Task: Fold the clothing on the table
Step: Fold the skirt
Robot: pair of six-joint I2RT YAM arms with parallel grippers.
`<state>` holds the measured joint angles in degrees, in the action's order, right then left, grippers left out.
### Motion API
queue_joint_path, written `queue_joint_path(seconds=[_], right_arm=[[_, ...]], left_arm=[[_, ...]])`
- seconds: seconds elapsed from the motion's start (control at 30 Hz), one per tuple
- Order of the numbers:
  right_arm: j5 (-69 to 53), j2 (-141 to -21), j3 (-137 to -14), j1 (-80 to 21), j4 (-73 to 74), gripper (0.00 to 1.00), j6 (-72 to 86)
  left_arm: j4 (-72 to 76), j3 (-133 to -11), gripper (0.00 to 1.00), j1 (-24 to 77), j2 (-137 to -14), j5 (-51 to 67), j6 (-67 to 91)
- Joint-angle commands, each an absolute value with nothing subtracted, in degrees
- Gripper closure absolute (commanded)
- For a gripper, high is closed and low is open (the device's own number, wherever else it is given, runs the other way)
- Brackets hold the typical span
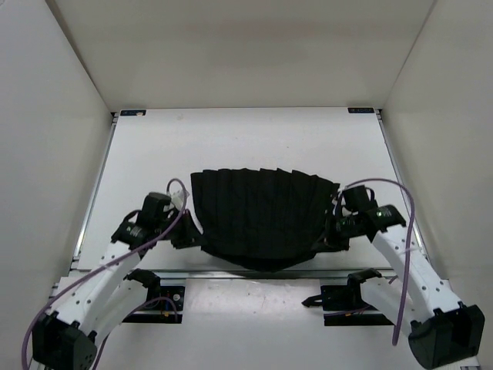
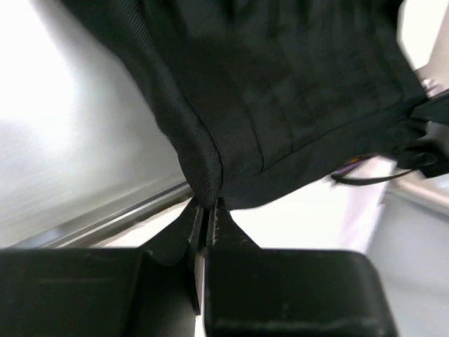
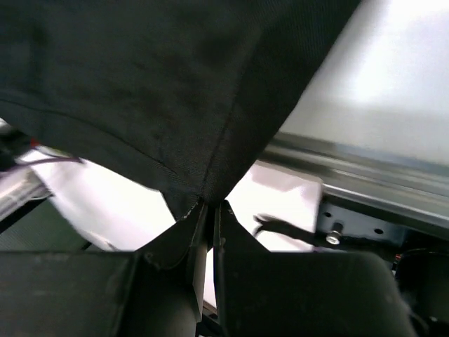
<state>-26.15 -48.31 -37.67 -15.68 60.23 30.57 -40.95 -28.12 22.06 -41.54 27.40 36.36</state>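
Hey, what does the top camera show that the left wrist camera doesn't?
Only the top view: the clothing as a whole fan, and the table's far edge with its black corner brackets. Only the left wrist view: a close look at the left pincer shut on a corner of the hem. Both: the clothing, the table and the left pincer.

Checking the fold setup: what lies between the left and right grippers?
Only the clothing, spanning from the left gripper to the right gripper; the top view shows it.
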Motion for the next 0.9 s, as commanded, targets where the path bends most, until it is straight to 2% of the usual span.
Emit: queue_joint_path(seconds=[0.0, 0.17, 0.23, 0.3, 0.37, 0.4, 0.43, 0.47, 0.5, 0.53, 0.57, 0.6, 0.63, 0.73, 0.87], right_arm=[[-29.87, -54.47, -48.83, -12.06, 57.14, 1.0, 25.59], [-33.92, -78.77, -69.11, -4.85, 48.35, 1.0, 21.1], [-35.42, -89.87, -79.47, -1.86, 46.85, 1.0, 20.21], [-33.5, -104.43, -91.63, -0.19, 46.76, 0.99, 20.39], [-29.45, -112.36, -105.49, 1.48, 48.42, 0.79, 21.79], [-28.66, -115.81, -107.82, 2.36, 48.6, 0.7, 21.8], [-26.56, -117.23, -110.8, 2.9, 49.13, 0.64, 22.41], [-25.15, -117.42, -112.13, 3.34, 49.3, 0.63, 22.24], [-25.05, -116.46, -110.5, 3.43, 48.96, 0.62, 22.32], [-24.27, -114.63, -109.17, 3.43, 48.17, 0.56, 21.72], [-24.17, -113.22, -104.72, 3.6, 45.64, 0.52, 20.84], [-23.21, -110.16, -98.94, 3.6, 42.4, 0.51, 20.92], [-22.25, -107.08, -96.27, 3.95, 40.8, 0.48, 20.74], [-27.92, -99.87, -77.75, 6.41, 30.09, 0.48, 23.9], [-32.07, -94.31, -64.97, 6.33, 20.14, 0.41, 29.16]], left_arm=[[-35.17, -39.43, 1.0, 19.17, -49.53, 29.09, 37.35], [-20.52, -50.17, 1.0, 9.5, -70.28, 34.27, 40.41], [-16.11, -57.35, 1.0, 5.91, -84.3, 35.24, 42.36], [-10.13, -62.89, 0.74, 4.23, -94.85, 36.9, 47.17], [3.0, -66.61, 0.75, 2.29, -105.51, 40.86, 54.0], [11.43, -68.19, 0.73, 1.76, -107.3, 44.09, 59.62], [15.17, -70.12, 0.66, 1.58, -111.58, 47.51, 64.11], [22.25, -71.96, 0.45, 1.41, -114.58, 49.11, 66.86], [27.98, -72.68, 0.48, 1.15, -115.57, 51.83, 71.15], [29.43, -73.9, 0.47, 0.71, -116.53, 53.68, 72.41], [29.97, -74.0, 0.31, 0.27, -116.11, 53.44, 72.25], [28.32, -73.74, 0.01, 0.44, -115.58, 53.61, 70.33], [27.52, -72.61, 0.01, 0.09, -114.1, 53.09, 67.79], [23.57, -68.57, 0.01, 0.0, -109.52, 53.09, 62.95], [15.66, -64.42, 0.01, 0.96, -103.55, 49.94, 51.98]])
